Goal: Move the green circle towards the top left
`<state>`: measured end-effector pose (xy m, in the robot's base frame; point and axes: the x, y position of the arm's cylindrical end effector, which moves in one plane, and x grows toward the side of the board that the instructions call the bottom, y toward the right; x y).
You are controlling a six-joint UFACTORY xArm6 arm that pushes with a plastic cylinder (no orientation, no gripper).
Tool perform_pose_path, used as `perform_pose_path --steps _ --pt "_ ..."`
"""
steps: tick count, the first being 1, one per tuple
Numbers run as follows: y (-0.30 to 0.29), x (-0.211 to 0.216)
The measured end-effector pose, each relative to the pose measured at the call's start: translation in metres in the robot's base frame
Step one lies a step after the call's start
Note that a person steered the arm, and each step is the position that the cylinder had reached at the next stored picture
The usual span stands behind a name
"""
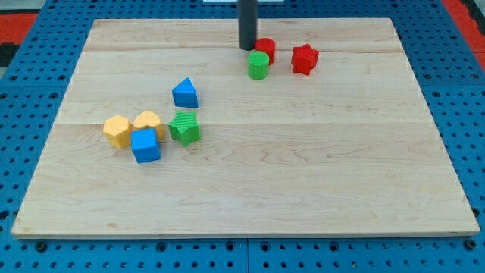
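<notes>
On the wooden board, upper centre of the frame, my rod stands upright, holding nothing. The green circle lies just below-right of my tip. To push it up-left, I judge I must first get round to its lower-right.

The green circle is seen as a small upright cylinder, flat face up, standing on the wooden board near the view's top, right of centre. It is placed just below and slightly to the view's right of my tip, close by, contact not quite discernible.
</notes>
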<state>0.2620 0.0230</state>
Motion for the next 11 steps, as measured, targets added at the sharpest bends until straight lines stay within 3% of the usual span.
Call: perform_pose_path --steps 2,4,9,11 --pt "0.043 0.025" --pt "0.049 0.026" --pt "-0.044 0.107" --pt "-0.09 0.046"
